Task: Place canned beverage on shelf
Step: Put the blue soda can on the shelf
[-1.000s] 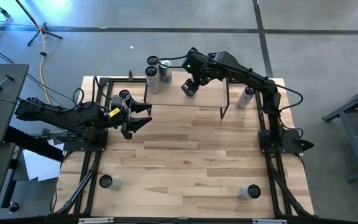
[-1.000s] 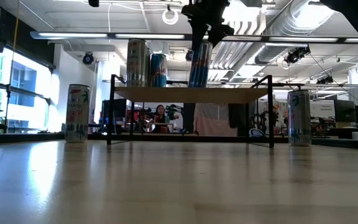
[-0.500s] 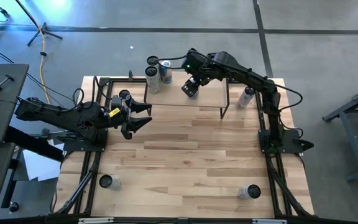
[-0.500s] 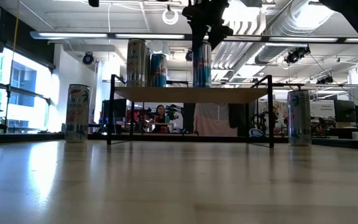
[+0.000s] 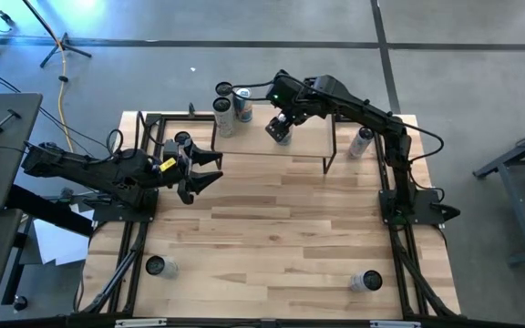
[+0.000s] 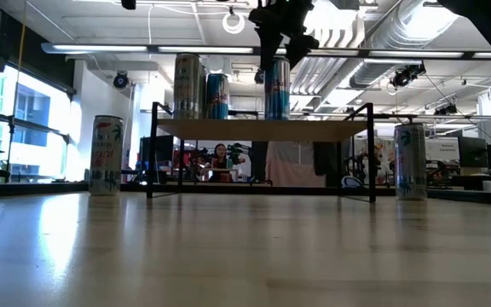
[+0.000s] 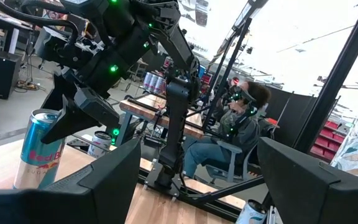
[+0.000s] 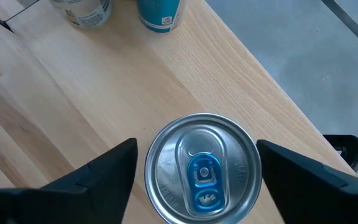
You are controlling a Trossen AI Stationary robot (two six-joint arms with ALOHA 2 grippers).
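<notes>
A slim blue-and-silver can (image 6: pixel 277 89) stands upright on its base on the light-wood shelf (image 6: pixel 262 130), right of three other cans (image 6: pixel 187 85) (image 6: pixel 216 95). My right gripper (image 6: pixel 281 44) hovers just above it, pointing down. In the right wrist view the can's silver top (image 8: pixel 202 168) lies between the open fingers (image 8: pixel 104 171), with a narrow gap at the sides. My left gripper (image 5: pixel 210 169) is open and empty over the table's left part, near a can (image 5: pixel 182 141) standing on the table.
More cans stand on the table: at the far right (image 5: pixel 363 138), near left (image 5: pixel 158 266) and near right (image 5: pixel 367 281). The shelf's black legs (image 6: pixel 372 153) stand at the table's far side. A seated person (image 7: pixel 241 118) shows beyond the table.
The can under my right gripper was tilted a second ago. It has swung upright and now stands on the shelf board. My right gripper has stayed above it.
</notes>
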